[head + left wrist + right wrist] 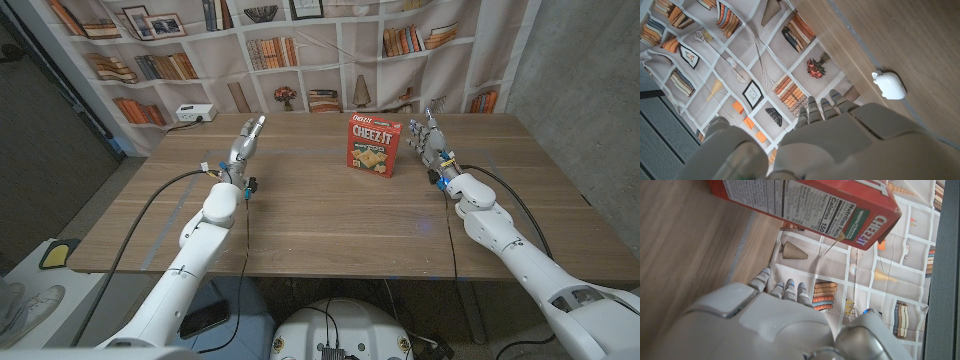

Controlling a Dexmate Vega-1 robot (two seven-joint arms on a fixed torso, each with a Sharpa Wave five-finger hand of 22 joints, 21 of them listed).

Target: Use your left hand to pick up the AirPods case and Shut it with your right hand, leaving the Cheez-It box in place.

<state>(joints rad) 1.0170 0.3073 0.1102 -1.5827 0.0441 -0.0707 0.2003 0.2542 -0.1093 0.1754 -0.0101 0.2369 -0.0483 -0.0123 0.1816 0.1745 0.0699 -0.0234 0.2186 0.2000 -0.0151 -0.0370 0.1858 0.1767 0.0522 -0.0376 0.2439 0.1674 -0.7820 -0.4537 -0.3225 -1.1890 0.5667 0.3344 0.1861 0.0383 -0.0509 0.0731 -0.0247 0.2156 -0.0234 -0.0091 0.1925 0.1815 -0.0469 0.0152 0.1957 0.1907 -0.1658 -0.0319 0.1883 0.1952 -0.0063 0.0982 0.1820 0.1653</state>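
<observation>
Head view: wooden table (320,215), red Cheez-It box (374,145) upright near the far edge, slightly right of centre. Left hand (244,141) at about 9 o'clock from the box, well apart from it, raised with fingers pointing toward the far edge, nothing in it; fingers look close together but too small to tell how far they spread. Right hand (427,138) at 3 o'clock from the box, just beside it, not touching as far as can be seen, fingers apart and upright, holding nothing. A printed bookshelf backdrop (300,50) stands behind the table; a white power strip (191,113) sits at the far left edge. Left wrist view: palm side of the left hand (840,140), fingers extended side by side, narrow gaps, empty; white AirPods case (890,85) lies on the table with its lid open, near the fingertips but apart from them. Right wrist view: palm side of the right hand (765,325), fingers reaching out, slightly spread, empty; the Cheez-It box (810,205) is just beyond the fingertips, nutrition panel facing the camera, no contact visible.
</observation>
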